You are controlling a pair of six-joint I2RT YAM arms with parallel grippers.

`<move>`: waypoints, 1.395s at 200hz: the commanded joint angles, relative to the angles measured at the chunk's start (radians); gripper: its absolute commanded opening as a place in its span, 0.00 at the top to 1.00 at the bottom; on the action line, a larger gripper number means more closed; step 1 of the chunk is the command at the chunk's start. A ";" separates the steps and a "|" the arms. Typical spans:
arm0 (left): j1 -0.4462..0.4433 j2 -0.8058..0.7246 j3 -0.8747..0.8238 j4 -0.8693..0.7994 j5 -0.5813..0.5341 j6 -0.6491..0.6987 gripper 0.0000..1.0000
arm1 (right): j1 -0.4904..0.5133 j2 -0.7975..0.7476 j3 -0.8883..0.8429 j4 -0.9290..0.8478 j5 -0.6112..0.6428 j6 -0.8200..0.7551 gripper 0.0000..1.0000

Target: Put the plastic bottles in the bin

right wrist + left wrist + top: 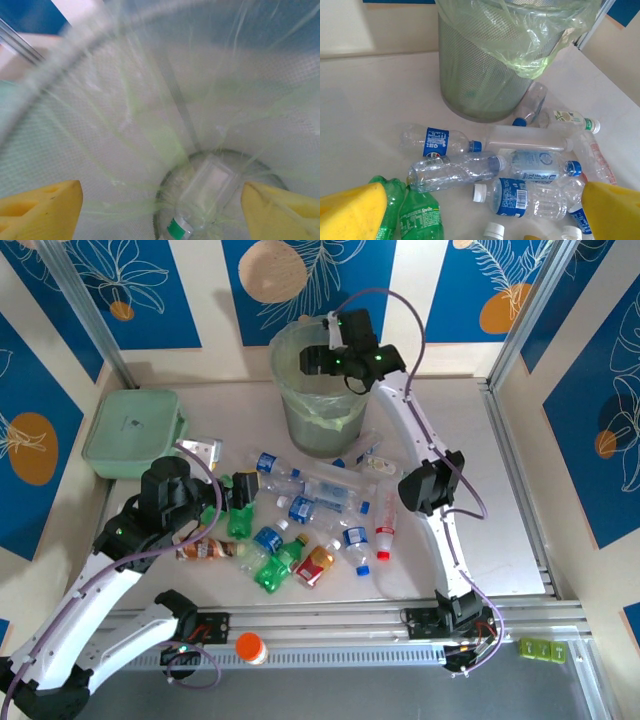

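1. Hovering over the bin (pixel 300 425), the right gripper (pixel 160 202) gapes empty — one clear bottle (pixel 202 197) lies on the bin floor.
2. Wide open and empty, the left gripper (pixel 485 212) hangs above the loose bottles (pixel 310 510) by the bin's foot.
3. Best withdrawal for the right arm — straight up, clear of the liner (pixel 535 45).

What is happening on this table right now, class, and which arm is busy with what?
Two robot arms are clearing plastic bottles into the bin. The right gripper hangs open over the bin's mouth, holding nothing; one clear bottle with a green cap lies at the bottom. The left gripper hovers open above the heap on the table, touching none. Most bottles are not yet binned.
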 commanded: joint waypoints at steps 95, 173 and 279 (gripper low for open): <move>0.010 -0.052 0.084 -0.099 0.035 -0.188 0.04 | 0.051 -0.562 -0.308 -0.052 0.135 0.062 0.19; 0.011 -0.120 0.065 -0.329 -0.084 -0.362 0.01 | 0.073 -1.268 -1.265 0.180 0.123 0.240 0.24; 0.035 0.102 0.018 -0.694 -0.245 -0.857 0.01 | 0.111 -1.507 -1.730 0.095 0.177 0.432 0.25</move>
